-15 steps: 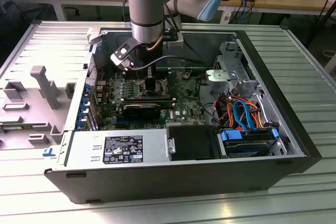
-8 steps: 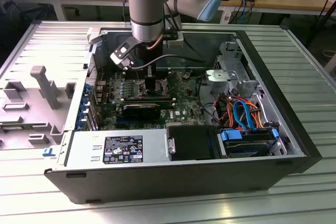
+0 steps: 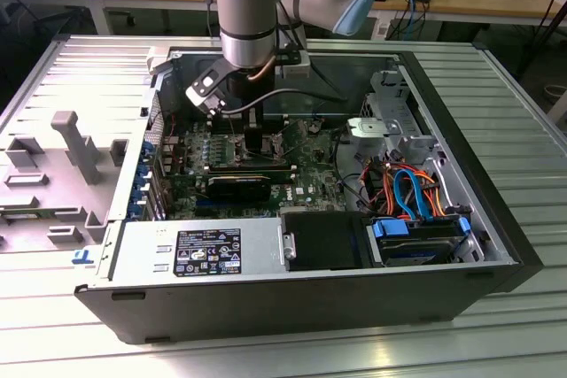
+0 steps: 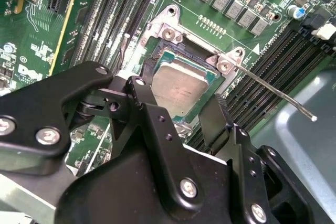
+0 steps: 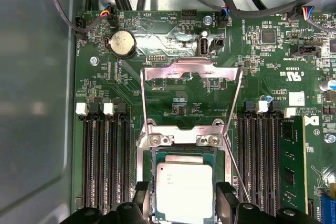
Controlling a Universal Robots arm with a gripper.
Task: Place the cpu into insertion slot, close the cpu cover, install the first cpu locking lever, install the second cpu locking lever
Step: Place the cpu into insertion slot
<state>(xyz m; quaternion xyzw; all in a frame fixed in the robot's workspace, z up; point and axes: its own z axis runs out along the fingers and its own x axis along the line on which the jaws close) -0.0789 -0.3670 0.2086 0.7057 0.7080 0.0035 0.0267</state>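
One silvery-grey square cpu (image 5: 184, 182) | seated in insertion slot (image 5: 181, 151) | hand (image 5: 184, 199) spread astride it

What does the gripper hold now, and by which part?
It cannot be told: the gripper straddles the cpu, which lies in the slot, but a grip on its edges is not visible.
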